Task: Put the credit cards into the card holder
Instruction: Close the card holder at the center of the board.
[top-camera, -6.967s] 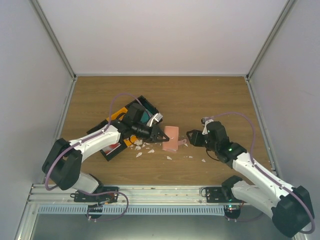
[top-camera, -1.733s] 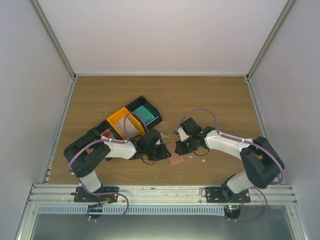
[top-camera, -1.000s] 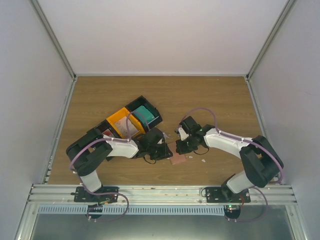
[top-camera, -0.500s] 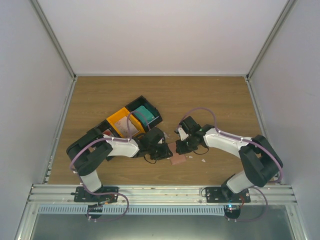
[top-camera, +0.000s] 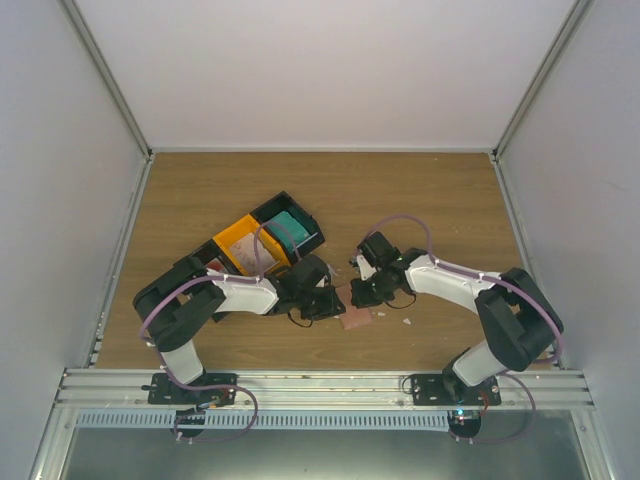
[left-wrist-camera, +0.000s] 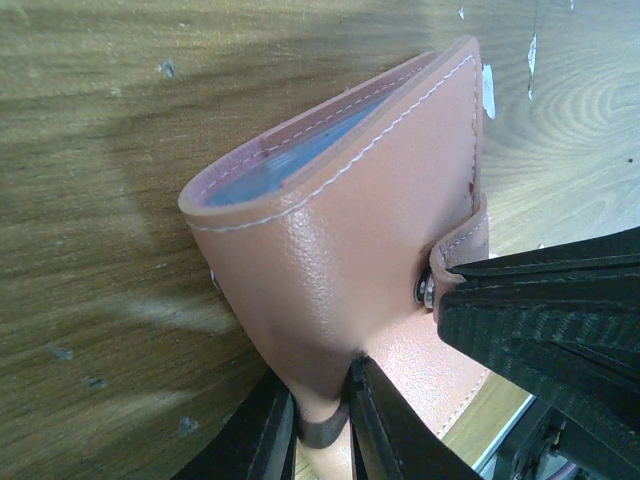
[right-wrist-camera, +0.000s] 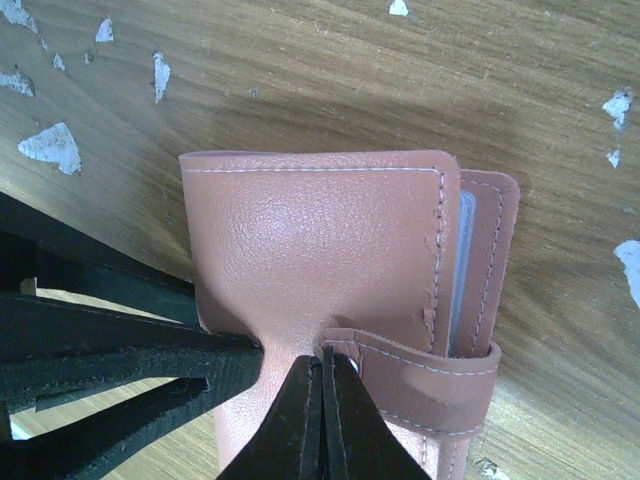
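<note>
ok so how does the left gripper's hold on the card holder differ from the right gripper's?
The left gripper's fingers stand slightly apart, clamping the card holder's thick cover. The right gripper's fingers are pressed fully together, apparently pinching its thin strap. In the top view the left gripper reaches in from the left side and the right gripper from the right. Both are closed on the same card holder.

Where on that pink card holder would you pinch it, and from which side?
Probably best at the folded spine of the card holder, coming in from that closed side. It is thick and rounded there, and the cards and strap at the opposite edge are left free.
</note>
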